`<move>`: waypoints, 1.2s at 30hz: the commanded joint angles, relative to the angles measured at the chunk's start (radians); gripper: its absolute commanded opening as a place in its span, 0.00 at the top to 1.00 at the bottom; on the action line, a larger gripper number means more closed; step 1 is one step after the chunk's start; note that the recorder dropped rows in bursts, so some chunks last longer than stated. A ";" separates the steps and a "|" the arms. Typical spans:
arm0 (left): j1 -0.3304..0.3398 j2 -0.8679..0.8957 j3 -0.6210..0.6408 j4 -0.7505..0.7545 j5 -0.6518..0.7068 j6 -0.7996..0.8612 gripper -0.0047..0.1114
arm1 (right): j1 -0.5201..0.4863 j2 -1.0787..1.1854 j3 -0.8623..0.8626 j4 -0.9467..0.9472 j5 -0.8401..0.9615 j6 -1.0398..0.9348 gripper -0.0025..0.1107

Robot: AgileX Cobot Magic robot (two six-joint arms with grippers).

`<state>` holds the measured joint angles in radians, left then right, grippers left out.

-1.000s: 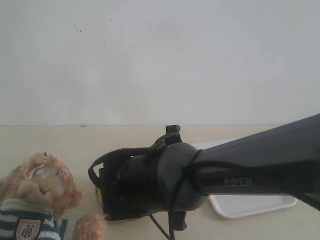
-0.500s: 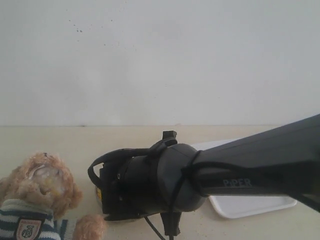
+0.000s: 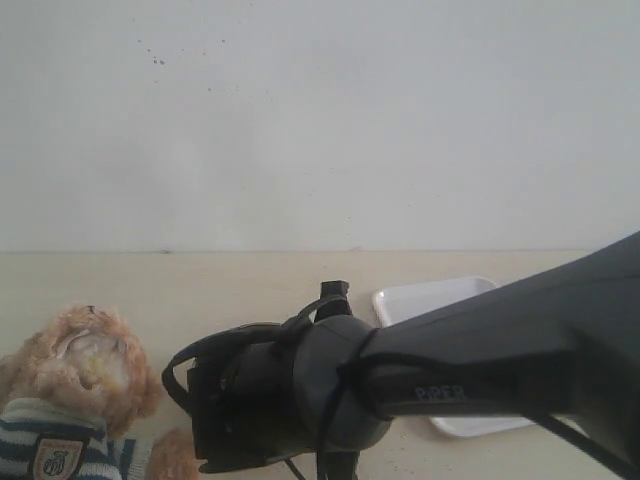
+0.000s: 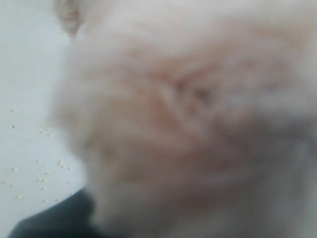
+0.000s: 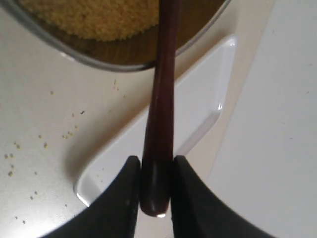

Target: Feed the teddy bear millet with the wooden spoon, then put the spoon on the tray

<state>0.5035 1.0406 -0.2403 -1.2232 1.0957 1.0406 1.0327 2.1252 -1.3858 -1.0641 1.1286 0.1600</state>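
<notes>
The teddy bear (image 3: 88,368) sits at the lower left of the exterior view in its striped sweater; blurred light-brown fur (image 4: 198,124) fills the left wrist view. My right gripper (image 5: 156,164) is shut on the end of the wooden spoon (image 5: 161,94), whose handle reaches over the rim of the steel bowl (image 5: 94,55) toward the millet (image 5: 99,17). The spoon's bowl is out of frame. The white tray (image 3: 432,300) lies behind the right arm's wrist (image 3: 270,400), which hides the bowl and spoon in the exterior view. The left gripper's fingers are not distinguishable.
Loose yellow grains (image 5: 29,148) are scattered on the light table beside the bowl and near the bear (image 4: 44,173). A plain white wall stands behind the table. The tray's edge (image 5: 198,104) lies under the spoon handle.
The right arm has moved down and to the left in the exterior view, uncovering more of the tray. The bear has stayed put.
</notes>
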 commanded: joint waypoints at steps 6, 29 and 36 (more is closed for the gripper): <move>0.002 -0.007 0.001 -0.022 0.023 0.008 0.93 | 0.024 0.001 -0.064 0.058 0.041 0.003 0.95; 0.002 -0.007 0.001 -0.022 0.023 0.008 0.93 | 0.024 0.001 -0.164 0.300 0.092 -0.084 0.95; 0.002 -0.007 0.001 -0.022 0.023 0.008 0.93 | 0.006 -0.006 -0.164 0.350 0.092 -0.097 0.95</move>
<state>0.5035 1.0406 -0.2403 -1.2232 1.0957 1.0406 1.0544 2.1267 -1.5437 -0.7567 1.2166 0.0812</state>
